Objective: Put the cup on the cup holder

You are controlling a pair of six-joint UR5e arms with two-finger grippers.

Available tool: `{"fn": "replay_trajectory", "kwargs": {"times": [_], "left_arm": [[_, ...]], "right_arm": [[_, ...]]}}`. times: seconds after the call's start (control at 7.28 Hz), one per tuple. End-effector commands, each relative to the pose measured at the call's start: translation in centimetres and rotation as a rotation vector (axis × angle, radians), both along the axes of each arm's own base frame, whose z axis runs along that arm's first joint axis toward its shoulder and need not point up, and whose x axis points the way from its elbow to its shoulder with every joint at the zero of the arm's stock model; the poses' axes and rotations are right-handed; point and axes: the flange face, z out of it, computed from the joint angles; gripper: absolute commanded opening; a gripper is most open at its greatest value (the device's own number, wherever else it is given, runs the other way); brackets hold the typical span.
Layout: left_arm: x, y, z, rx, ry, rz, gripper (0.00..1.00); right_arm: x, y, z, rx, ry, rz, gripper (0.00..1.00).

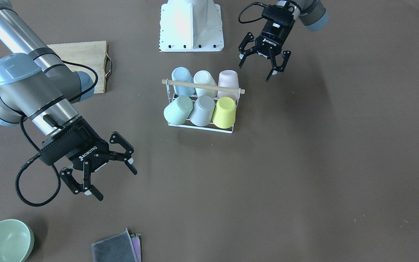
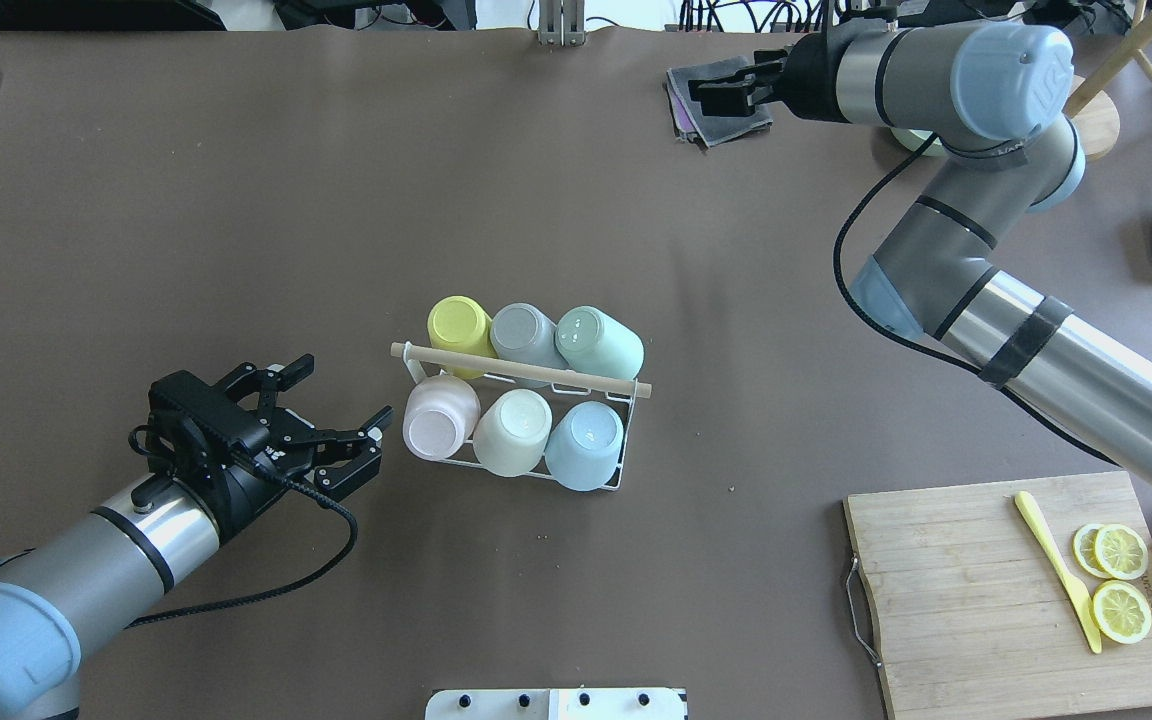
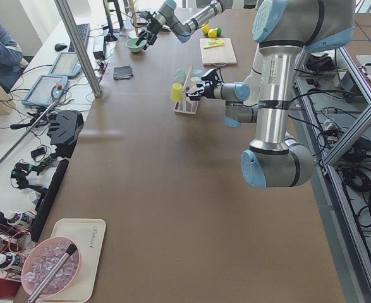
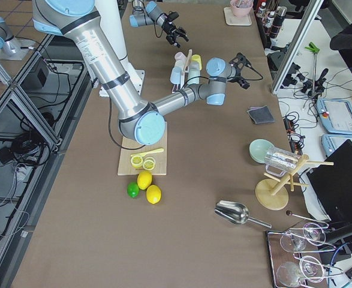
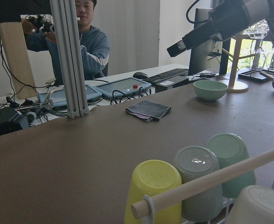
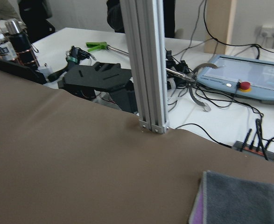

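Observation:
The white wire cup holder [image 2: 626, 440] with its wooden dowel handle [image 2: 521, 370] stands mid-table. Six cups sit upside down on it: yellow [image 2: 458, 325], grey [image 2: 526, 333] and mint green [image 2: 598, 340] in the far row, pink [image 2: 439, 418], cream [image 2: 513, 430] and light blue [image 2: 584, 445] in the near row. My left gripper [image 2: 341, 398] is open and empty, just left of the pink cup and clear of it. My right gripper [image 1: 116, 183] is open and empty, far from the holder. The left wrist view shows the yellow cup [image 5: 153, 189] and the dowel [image 5: 211, 179] close up.
A wooden cutting board [image 2: 1016, 590] with lemon slices and a yellow knife lies at the near right. A folded grey cloth [image 1: 116, 247] and a green bowl [image 1: 4, 240] lie at the far edge, close to the right gripper. The white robot base [image 1: 191, 25] stands on the near side of the holder.

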Motion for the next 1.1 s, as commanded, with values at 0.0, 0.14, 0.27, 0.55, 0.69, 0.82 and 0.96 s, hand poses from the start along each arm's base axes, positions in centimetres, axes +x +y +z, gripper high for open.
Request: {"fn": "replay_trajectory", "kwargs": {"times": [0.0, 0.14, 0.27, 0.55, 0.69, 0.82, 0.96], "left_arm": [[-2.0, -4.1, 1.4, -0.247, -0.083, 0.067, 0.99], [-3.9, -6.9, 2.7, -0.355, -0.148, 0.105, 0.99], [-7.1, -10.0, 4.5, -0.480, -0.205, 0.140, 0.99], [-16.4, -15.4, 8.2, -0.803, -0.209, 0.221, 0.99], [-23.2, -16.7, 11.1, -0.952, -0.166, 0.232, 0.99], [-30.9, -16.7, 14.5, -1.018, -0.157, 0.220, 0.99], [-38.0, -15.2, 18.7, -1.008, -0.198, 0.272, 0.99]], "right_arm": [[1.8, -0.8, 0.9, -0.211, 0.141, -0.027, 1.00], [4.6, -0.9, 0.9, -0.318, 0.192, -0.043, 1.00], [7.6, -1.4, 1.0, -0.367, 0.263, -0.054, 1.00], [13.0, -0.6, 1.6, -0.469, 0.409, -0.103, 1.00], [14.8, 0.5, 1.3, -0.515, 0.462, -0.120, 1.00], [17.5, 1.3, 4.3, -0.580, 0.516, -0.181, 1.00], [22.0, 1.9, 9.2, -0.624, 0.504, -0.254, 1.00]]}}
